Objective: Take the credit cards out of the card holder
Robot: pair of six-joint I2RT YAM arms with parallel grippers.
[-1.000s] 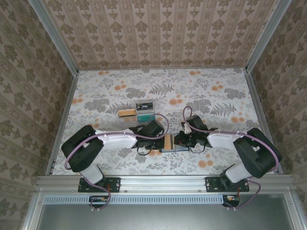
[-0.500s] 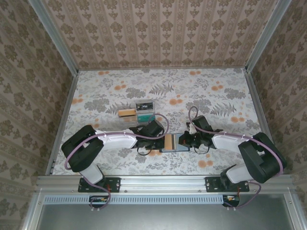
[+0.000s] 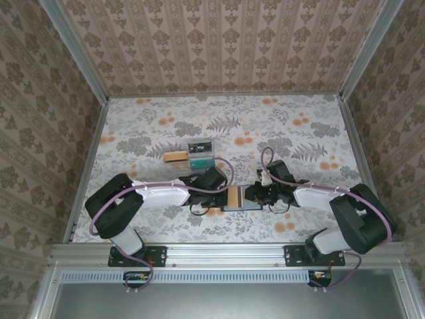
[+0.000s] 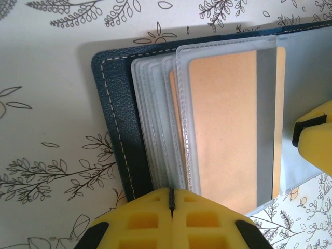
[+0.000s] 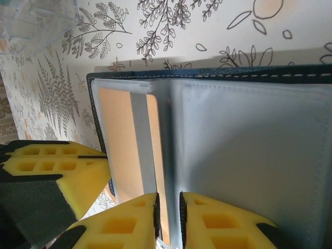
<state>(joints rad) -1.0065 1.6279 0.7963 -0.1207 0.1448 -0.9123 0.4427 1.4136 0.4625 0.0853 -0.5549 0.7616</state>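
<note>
The dark navy card holder lies open on the flowered table between my two grippers. An orange credit card with a grey stripe sits inside its top see-through sleeve, also seen in the right wrist view. My left gripper is shut, its tips resting at the edge of the stacked sleeves by the holder's left cover. My right gripper stands slightly open over the holder, with the card's long edge and the sleeve fold in the narrow gap. From above, the left gripper and right gripper face each other.
A clear plastic box with orange and teal contents stands just behind the left gripper, its corner visible in the right wrist view. Patterned walls enclose the table on three sides. The arm bases sit at the near edge.
The right arm has drawn back a little to the right, and its jaws have parted slightly from shut. The left gripper and the card holder have stayed put.
</note>
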